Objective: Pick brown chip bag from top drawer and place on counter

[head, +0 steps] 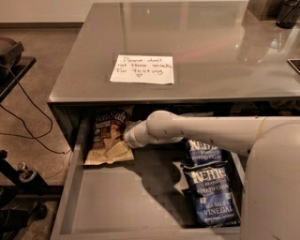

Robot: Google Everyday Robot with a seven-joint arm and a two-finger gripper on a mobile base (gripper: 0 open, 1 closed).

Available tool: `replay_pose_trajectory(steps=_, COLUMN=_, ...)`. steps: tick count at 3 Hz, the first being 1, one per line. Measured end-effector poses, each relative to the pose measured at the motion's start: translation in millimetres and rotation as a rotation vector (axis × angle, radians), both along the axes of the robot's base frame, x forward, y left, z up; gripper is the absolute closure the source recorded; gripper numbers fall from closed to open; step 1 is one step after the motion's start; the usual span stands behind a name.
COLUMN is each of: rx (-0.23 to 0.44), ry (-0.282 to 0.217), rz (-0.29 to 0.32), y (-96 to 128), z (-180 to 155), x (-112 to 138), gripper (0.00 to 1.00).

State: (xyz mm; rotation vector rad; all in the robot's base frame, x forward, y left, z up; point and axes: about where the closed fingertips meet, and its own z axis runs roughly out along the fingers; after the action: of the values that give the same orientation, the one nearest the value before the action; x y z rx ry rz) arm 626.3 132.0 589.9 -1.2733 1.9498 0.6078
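One brown chip bag (101,132), long axis front-to-back in top drawer (122,202), dark end rearward, claw (127,137) at it (grip untellable)

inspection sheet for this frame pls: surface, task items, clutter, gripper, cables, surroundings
Surface: counter, glossy grey, carries a handwritten note.
Job's things: brown chip bag lies at the back left of the open top drawer.
Clutter: two blue Kettle bags on the drawer's right side.
Gripper: gripper inside the drawer, at the brown chip bag.
Cables: black cables on the floor, left.
Surroundings: dark stand left; dark object on the counter's far right corner.
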Motion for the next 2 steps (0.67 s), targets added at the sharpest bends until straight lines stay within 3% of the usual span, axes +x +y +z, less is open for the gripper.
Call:
replay_pose_trajectory(steps=1, rx=0.01, ry=-0.015, rz=0.013, y=-1, z=8, x=-5, gripper=0.43)
replay_pose_trajectory(steps=2, rx=0.016, ry=-0.039, rz=0.069, y=-1, z=20, x=-17, gripper=0.66)
